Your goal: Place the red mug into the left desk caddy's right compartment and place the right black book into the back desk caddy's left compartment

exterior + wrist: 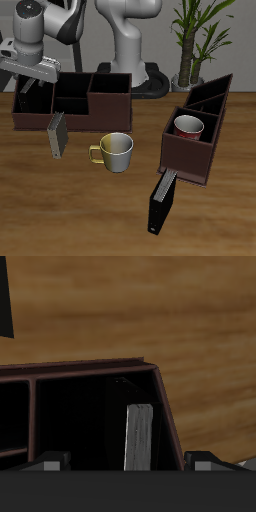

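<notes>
The red mug (188, 125) sits upright inside a compartment of the left desk caddy (200, 150). One black book (57, 135) stands on end against the front wall of the back desk caddy (100, 105). Another black book (160, 205) stands on the table in front of the left caddy. My gripper (28, 98) hangs over the end compartment of the back caddy. Its jaws are wide apart and hold nothing. In the wrist view the gripper (125, 464) looks into the compartment (90, 416), where a slim grey slab (138, 436) stands upright; I cannot tell what it is.
A white mug with a yellow handle (115, 150) stands on the table between the two caddies. The robot's base (125, 55) and a potted plant (195, 35) are behind the caddies. A dark shape (5, 296) shows beyond the caddy in the wrist view.
</notes>
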Robot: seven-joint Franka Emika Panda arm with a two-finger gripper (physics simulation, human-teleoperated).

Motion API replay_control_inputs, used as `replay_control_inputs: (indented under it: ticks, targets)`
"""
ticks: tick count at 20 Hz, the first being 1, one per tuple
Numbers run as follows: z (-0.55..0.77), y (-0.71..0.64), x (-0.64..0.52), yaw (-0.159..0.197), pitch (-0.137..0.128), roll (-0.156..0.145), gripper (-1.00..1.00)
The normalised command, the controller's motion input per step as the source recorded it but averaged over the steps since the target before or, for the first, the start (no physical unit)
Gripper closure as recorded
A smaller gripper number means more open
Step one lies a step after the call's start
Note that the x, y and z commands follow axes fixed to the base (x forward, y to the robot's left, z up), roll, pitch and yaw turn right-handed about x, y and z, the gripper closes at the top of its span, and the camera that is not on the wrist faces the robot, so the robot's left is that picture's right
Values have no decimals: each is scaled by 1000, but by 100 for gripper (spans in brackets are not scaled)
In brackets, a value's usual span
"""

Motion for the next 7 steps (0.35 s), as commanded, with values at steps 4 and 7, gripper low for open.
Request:
replay_control_inputs:
  ticks: [4,7]
  targets:
    - [251,52,53,20,-27,1,-100]
    - [414,118,101,25,-49,-36,-100]
